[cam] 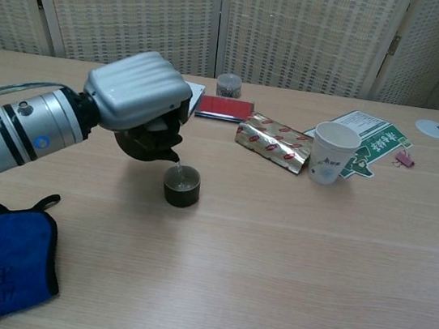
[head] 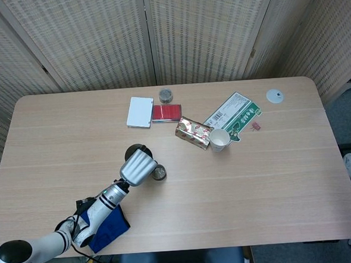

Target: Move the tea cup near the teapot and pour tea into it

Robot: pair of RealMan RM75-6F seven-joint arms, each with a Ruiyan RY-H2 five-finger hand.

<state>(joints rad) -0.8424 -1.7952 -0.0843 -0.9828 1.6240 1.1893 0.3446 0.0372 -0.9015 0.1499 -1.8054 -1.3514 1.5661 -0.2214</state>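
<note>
Presently the dark teapot (cam: pixel 147 143) is being held tilted by the left hand (cam: pixel 134 100), whose fingers are being kept closed around the pot's body, with the spout dipping toward the small dark tea cup (cam: pixel 181 185). The cup is standing on the wooden table (cam: pixel 288 256) just beside the teapot, on its spout side and slightly nearer the camera, so the pouring stage is judged to be under way. The relation that matters is being set by the spout tip, which is hanging just above the cup's near rim; the pot's long axis, from handle to spout, is being pointed from the hand toward the cup. Any further tilt is judged to need that line kept over the cup's mouth.

Much is being hidden. In the head view the left hand (head: pixel 136 168) is covering most of the teapot (head: pixel 134 152), but most of the tea cup (head: pixel 159 173) is showing beside it. The handle and the exact finger placement are being concealed by the back of the hand in both views. Whether liquid is actually falling cannot be told with certainty; a thin pale streak at the spout is too small to judge. The right hand is not being shown in either view.
</note>
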